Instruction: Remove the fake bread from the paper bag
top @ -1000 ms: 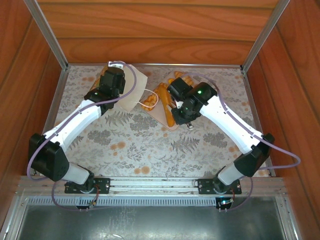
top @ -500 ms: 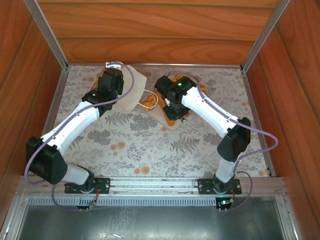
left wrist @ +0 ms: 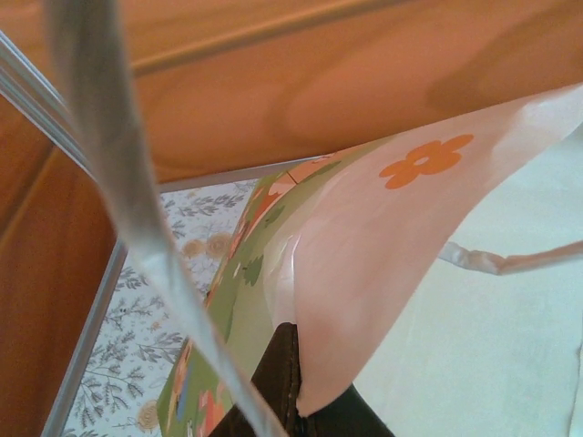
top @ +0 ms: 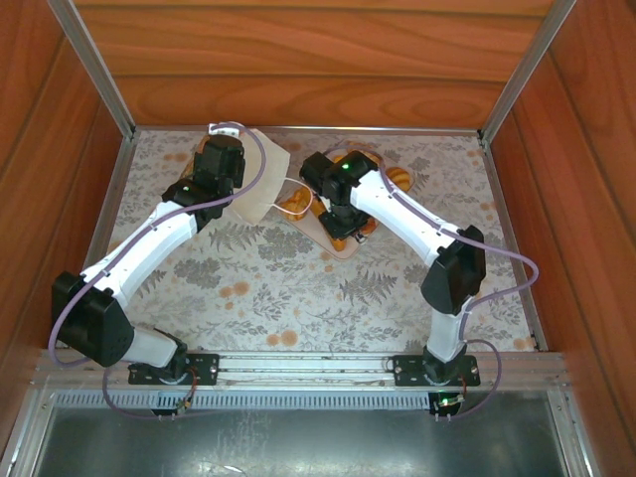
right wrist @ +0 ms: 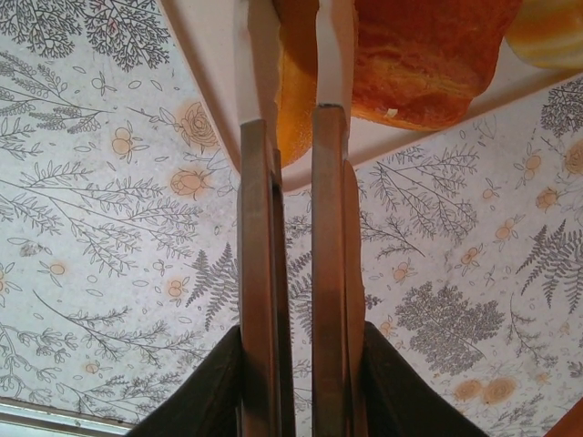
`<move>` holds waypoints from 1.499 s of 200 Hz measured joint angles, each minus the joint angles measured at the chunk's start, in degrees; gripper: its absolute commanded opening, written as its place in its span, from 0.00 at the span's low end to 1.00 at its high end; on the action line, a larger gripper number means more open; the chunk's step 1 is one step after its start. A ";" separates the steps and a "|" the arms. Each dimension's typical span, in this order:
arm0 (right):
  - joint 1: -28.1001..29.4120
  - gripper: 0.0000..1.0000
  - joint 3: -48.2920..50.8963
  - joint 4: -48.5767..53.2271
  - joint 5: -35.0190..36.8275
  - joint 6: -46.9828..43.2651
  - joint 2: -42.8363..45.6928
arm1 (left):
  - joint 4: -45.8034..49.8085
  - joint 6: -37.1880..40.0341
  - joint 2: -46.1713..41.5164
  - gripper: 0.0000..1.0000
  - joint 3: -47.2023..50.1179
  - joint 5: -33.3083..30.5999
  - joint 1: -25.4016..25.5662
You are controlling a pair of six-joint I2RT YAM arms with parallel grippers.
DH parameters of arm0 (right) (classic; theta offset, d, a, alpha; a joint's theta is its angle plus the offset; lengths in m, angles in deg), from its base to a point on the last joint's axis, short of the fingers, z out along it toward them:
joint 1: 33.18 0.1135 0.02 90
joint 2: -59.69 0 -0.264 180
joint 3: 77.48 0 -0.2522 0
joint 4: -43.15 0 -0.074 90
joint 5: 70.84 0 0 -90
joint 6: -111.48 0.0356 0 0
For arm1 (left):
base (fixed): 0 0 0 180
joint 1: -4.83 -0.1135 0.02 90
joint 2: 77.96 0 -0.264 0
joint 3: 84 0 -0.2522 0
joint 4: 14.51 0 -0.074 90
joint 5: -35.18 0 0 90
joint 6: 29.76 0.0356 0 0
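Paper bag (left wrist: 364,255), glossy-edged, pinched in left pincer (left wrist: 293,401); right pincer (right wrist: 292,36) near-closed, empty.

Cream paper bag (top: 266,189) beside glossy fake bread (top: 294,205)
Bag lies tilted at upper centre, floral-printed with an orange flower mark; golden-orange pieces cluster just right of it.

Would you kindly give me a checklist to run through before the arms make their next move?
1. Left gripper clamped on the cream floral paper bag: ok.
2. White cord handle clear of that gripper's fingers: cannot tell; a strap crosses in front of them.
3. Glossy orange toy bread lying on the flat pink tray: ok.
4. Right gripper empty: cannot tell; jaws are nearly closed, with the tips close to the bread.
5. Bag emptied: cannot tell; its inside is hidden.
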 measured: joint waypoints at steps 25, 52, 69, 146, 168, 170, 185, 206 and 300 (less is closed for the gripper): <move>0.00 0.31 -0.28 -0.02 -0.22 -0.28 -0.96 | 0.00 -0.02 0.00 0.00 0.00 0.00 -0.02; 0.00 0.23 -1.31 0.68 -0.57 -0.98 -1.14 | 0.00 -0.04 0.00 0.00 0.00 0.00 -0.24; 0.00 0.23 -2.10 1.68 -0.59 -1.05 -1.14 | 0.00 -0.07 0.02 0.00 0.00 0.02 -0.33; 0.02 0.26 -2.95 5.18 -0.72 -0.98 -1.14 | 0.00 -0.26 0.00 0.00 0.00 0.04 -0.33; 0.02 0.33 -2.93 5.77 -0.81 -0.90 -1.14 | 0.00 -0.28 0.00 0.00 0.00 0.04 -0.33; 0.02 0.33 -2.93 5.84 -0.83 -0.90 -1.14 | 0.00 -0.28 0.00 0.00 0.00 0.04 -0.33; 0.02 0.39 -2.91 6.01 -1.09 -0.83 -1.14 | 0.00 -0.33 0.00 0.00 0.00 0.04 -0.33; 0.02 0.42 -2.89 5.79 -1.70 -0.70 -1.14 | 0.00 -0.42 0.00 0.00 0.00 0.04 -0.33; 0.02 0.52 -4.04 4.61 -3.52 -0.35 -2.75 | -0.02 -0.44 0.02 0.00 0.00 0.24 -0.33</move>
